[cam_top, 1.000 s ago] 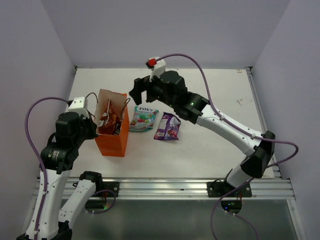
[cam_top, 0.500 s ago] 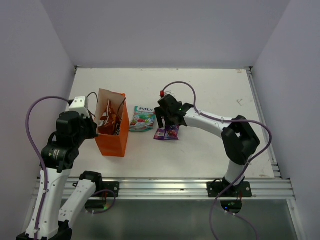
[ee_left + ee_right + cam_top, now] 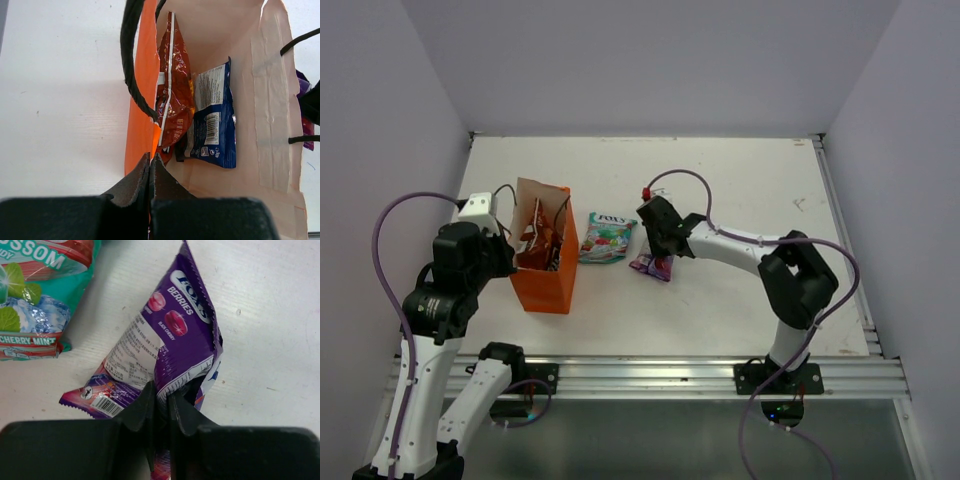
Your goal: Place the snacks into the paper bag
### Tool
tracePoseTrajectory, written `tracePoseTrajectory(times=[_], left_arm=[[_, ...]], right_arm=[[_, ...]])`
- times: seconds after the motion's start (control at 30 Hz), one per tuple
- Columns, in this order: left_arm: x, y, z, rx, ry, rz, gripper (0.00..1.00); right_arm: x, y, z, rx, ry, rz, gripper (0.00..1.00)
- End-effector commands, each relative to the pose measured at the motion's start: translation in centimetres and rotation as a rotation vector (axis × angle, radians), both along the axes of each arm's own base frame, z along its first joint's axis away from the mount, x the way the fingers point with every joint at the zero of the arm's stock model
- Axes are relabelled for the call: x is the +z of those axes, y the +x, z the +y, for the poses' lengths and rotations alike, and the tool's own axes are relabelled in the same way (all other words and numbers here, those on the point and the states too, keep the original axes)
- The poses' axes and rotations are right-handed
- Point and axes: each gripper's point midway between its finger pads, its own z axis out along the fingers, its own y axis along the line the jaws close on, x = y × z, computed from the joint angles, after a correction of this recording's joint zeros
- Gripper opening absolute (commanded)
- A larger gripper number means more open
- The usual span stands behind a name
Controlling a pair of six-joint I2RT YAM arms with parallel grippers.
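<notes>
A bright orange upright paper bag (image 3: 548,285) with thin black cord handles stands open at centre left of the top view. Inside, against its pale lining, a red-orange crinkly Doritos packet (image 3: 172,100) stands on edge, with a dark blue packet (image 3: 215,130) touching its right side. Just right of the bag a green-white-pink sweets packet (image 3: 606,238) lies flat. Beside it, further right, a small purple berry-sweets packet (image 3: 180,340) is buckled into a ridge.

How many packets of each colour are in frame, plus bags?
red-orange packet: 1
dark blue packet: 1
purple packet: 1
green-white-pink packet: 1
orange paper bag: 1
Total: 5 things, 4 of them packets.
</notes>
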Motion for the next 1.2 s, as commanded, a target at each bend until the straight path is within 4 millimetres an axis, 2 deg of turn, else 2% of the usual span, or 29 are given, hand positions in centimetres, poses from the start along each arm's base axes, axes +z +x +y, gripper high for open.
tracePoseTrajectory(times=[0.0,0.03,0.07,0.1,0.17,0.2,0.27,0.3,0.37,0.4,0.43,0.47,0.5,0.53,0.57,0.6,0.67,0.7,0.77,0.8,0.87,0.93,1.0,1.03,1.07,1.17], left_arm=[[0.9,0.5,-0.3,-0.015,-0.001,-0.035,0.0],[0.9,0.5,-0.3,-0.014,-0.001,-0.034,0.0],[1.0,0.6,-0.3,-0.014,-0.001,-0.035,0.0],[0.9,0.6,-0.3,-0.016,-0.001,-0.034,0.0],[0.9,0.6,-0.3,-0.017,0.0,-0.034,0.0],[0.9,0.6,-0.3,-0.018,-0.001,-0.033,0.0],[0.8,0.7,-0.4,-0.02,0.0,-0.029,0.0],[0.8,0.8,-0.4,-0.021,-0.001,-0.03,0.0],[0.7,0.9,-0.5,-0.025,0.0,-0.026,0.0],[0.7,0.9,-0.5,-0.026,-0.001,-0.027,0.0],[0.7,0.9,-0.5,-0.027,0.0,-0.029,0.0],[0.7,1.0,-0.5,-0.028,-0.001,-0.028,0.0],[0.7,1.0,-0.5,-0.028,-0.001,-0.028,0.0],[0.8,1.0,-0.5,-0.028,-0.002,-0.033,0.0],[0.9,1.0,-0.5,-0.027,-0.001,-0.033,0.0],[0.8,1.0,-0.5,-0.026,0.0,-0.032,0.0],[0.8,0.9,-0.4,-0.023,-0.001,-0.033,0.0],[0.9,1.0,-0.4,-0.024,0.0,-0.035,0.0],[0.9,1.0,-0.4,-0.024,0.0,-0.038,0.0],[0.9,1.0,-0.4,-0.024,0.0,-0.038,0.0],[0.9,0.9,-0.4,-0.023,0.001,-0.037,0.0],[1.0,0.9,-0.4,-0.022,0.001,-0.041,0.0],[1.0,0.9,-0.4,-0.021,0.0,-0.041,0.0],[1.0,0.9,-0.4,-0.022,0.001,-0.041,0.0],[0.9,0.8,-0.4,-0.022,0.002,-0.038,0.0],[1.0,0.8,-0.3,-0.02,0.002,-0.043,0.0]], right_arm=[[-2.3,-1.4,-1.9,0.001,-0.077,0.069,0.07],[-1.6,-1.1,-2.0,0.003,-0.086,0.05,0.0],[-0.9,-1.2,-2.5,0.003,-0.103,0.048,0.0],[1.7,-0.3,-2.0,0.006,-0.079,-0.007,0.0],[5.4,0.8,-2.4,0.021,-0.1,-0.083,0.0],[10.2,2.1,-1.5,0.017,-0.04,-0.178,0.0],[15.4,3.4,-0.9,0.038,-0.005,-0.278,0.0],[20.4,4.5,0.2,0.041,0.069,-0.367,0.0],[24.4,5.1,1.7,0.09,0.126,-0.419,0.0],[29.0,5.5,2.9,0.111,0.213,-0.484,0.0],[29.4,5.9,4.3,0.137,0.237,-0.476,0.0],[30.5,5.4,5.7,0.192,0.292,-0.464,0.0],[33.8,5.4,6.8,0.221,0.368,-0.509,0.0],[34.0,5.2,8.3,0.257,0.398,-0.502,0.0],[35.3,5.0,9.4,0.292,0.443,-0.523,0.0],[37.2,3.9,10.8,0.362,0.505,-0.541,0.0],[38.2,3.0,13.5,0.452,0.579,-0.545,0.0],[39.0,1.5,15.0,0.532,0.65,-0.52,0.0],[38.3,0.8,17.5,0.614,0.719,-0.471,0.0],[38.6,-0.9,19.0,0.689,0.776,-0.429,0.0],[38.3,-2.0,21.1,0.758,0.816,-0.405,0.0],[38.5,-4.3,23.0,0.835,0.857,-0.381,0.0],[38.4,-5.5,24.9,0.872,0.907,-0.355,0.0],[38.2,-5.8,25.5,0.879,0.919,-0.345,0.0],[38.9,-6.4,25.9,0.906,0.948,-0.35,0.0],[38.3,-7.6,27.2,0.933,0.971,-0.315,0.0]])
